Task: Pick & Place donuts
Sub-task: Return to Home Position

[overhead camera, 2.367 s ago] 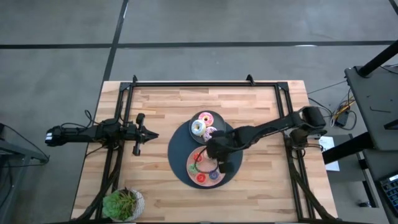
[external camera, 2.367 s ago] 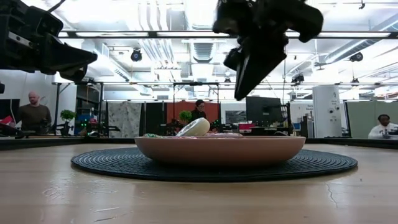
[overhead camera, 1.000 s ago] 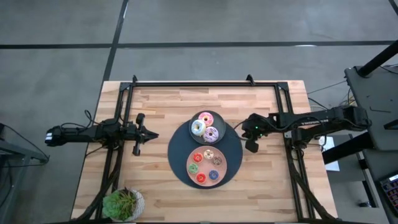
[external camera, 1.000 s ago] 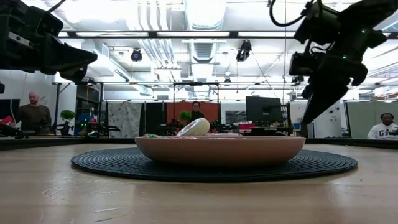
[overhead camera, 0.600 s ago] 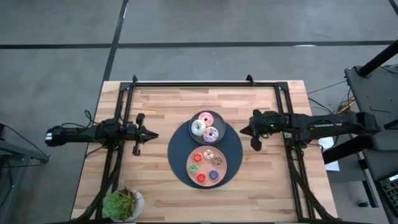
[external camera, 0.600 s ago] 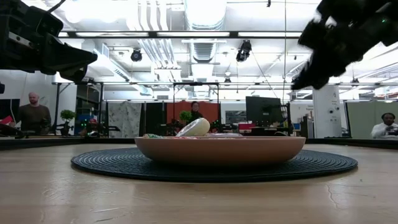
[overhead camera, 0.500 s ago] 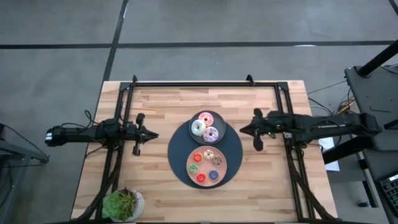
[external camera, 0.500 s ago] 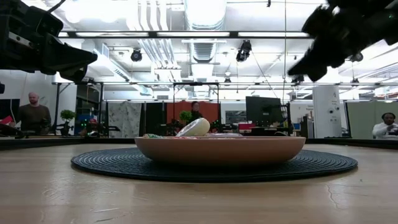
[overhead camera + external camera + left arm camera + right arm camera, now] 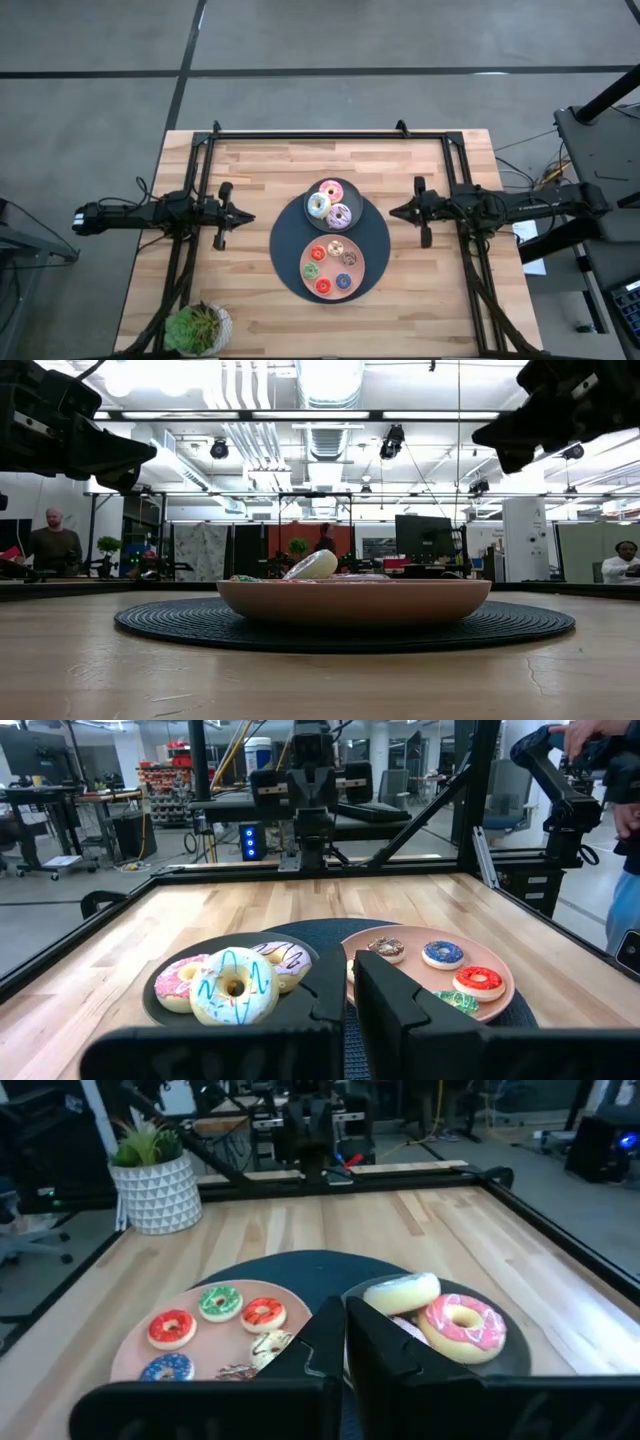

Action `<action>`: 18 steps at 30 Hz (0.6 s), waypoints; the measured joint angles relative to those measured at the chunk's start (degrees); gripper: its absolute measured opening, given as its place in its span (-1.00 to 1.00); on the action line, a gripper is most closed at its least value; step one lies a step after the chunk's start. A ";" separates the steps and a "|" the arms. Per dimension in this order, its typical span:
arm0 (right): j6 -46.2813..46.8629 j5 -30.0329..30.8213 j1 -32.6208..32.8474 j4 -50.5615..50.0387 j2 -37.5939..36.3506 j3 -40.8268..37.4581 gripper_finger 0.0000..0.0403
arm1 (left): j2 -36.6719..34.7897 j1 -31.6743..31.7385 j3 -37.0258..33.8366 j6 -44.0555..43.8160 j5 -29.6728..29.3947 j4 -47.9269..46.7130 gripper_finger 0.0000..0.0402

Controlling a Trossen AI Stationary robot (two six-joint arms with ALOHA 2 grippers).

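Note:
Three larger donuts, pink [image 9: 330,189], white [image 9: 318,205] and lilac [image 9: 340,215], lie on a grey plate [image 9: 352,192]. Several tiny donuts [image 9: 318,253], red, green, tan, brown and blue, lie on a pink plate [image 9: 306,252]. Both plates rest on a dark round mat [image 9: 285,245]. My right gripper [image 9: 392,211] hangs shut and level above the table, right of the grey plate, holding nothing. My left gripper [image 9: 248,217] waits shut, left of the mat. The right wrist view shows the pink donut [image 9: 464,1325] and the tiny donuts [image 9: 219,1302] beyond the fingers.
A potted plant [image 9: 198,328] stands at the table's near left corner. A black frame [image 9: 330,134] runs along the far edge and both sides. Bare wood lies between each gripper and the mat. People stand in the room behind the table.
My right gripper has drawn back from the plates toward the table's right edge and risen, tipping from pointing steeply down to nearly level. It has stayed shut and carries nothing. The donuts and plates have kept their places.

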 joint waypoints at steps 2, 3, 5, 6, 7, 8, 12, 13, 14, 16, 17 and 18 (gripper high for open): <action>0.01 0.97 0.00 0.05 -1.76 -1.04 -0.96 | -0.02 0.01 0.01 0.01 -0.01 -0.01 -1.00; 0.04 1.43 0.00 0.05 -2.59 -1.47 -0.96 | 0.00 0.00 0.00 0.00 -0.02 0.00 -1.00; 0.08 1.55 0.00 0.12 -4.34 -2.33 -0.96 | 0.00 0.01 0.00 0.01 -0.02 -0.01 -1.00; 0.12 1.55 0.00 0.18 -5.14 -2.75 -0.96 | 0.00 0.01 0.01 0.02 0.00 -0.01 -1.00; 0.14 1.55 0.00 0.24 -5.92 -3.15 -0.96 | 0.00 0.00 0.01 0.01 0.00 -0.01 -1.00; 0.14 1.55 0.02 0.21 -6.68 -3.70 -0.96 | 0.00 0.01 0.02 0.01 -0.02 0.00 -1.00; 1.44 1.52 0.02 0.06 -9.65 -5.43 -0.96 | -0.02 0.02 0.01 0.02 -0.02 -0.01 -1.00; 1.81 1.51 0.02 0.18 -10.33 -5.76 -0.96 | 0.00 0.01 0.02 0.01 -0.01 0.00 -1.00; 1.99 1.50 0.02 0.15 -10.99 -6.13 -0.96 | 0.00 0.00 0.02 0.00 -0.02 0.00 -1.00; 2.02 1.50 0.02 0.12 -12.42 -6.84 -0.96 | -0.01 0.01 0.00 0.01 0.00 -0.01 -1.00; 2.02 1.50 0.02 0.06 -13.16 -7.22 -0.96 | 0.00 0.00 0.00 0.00 -0.02 0.00 -1.00; 2.04 1.50 0.02 0.10 -13.95 -7.57 -0.96 | 0.00 0.00 0.01 0.01 -0.02 0.00 -1.00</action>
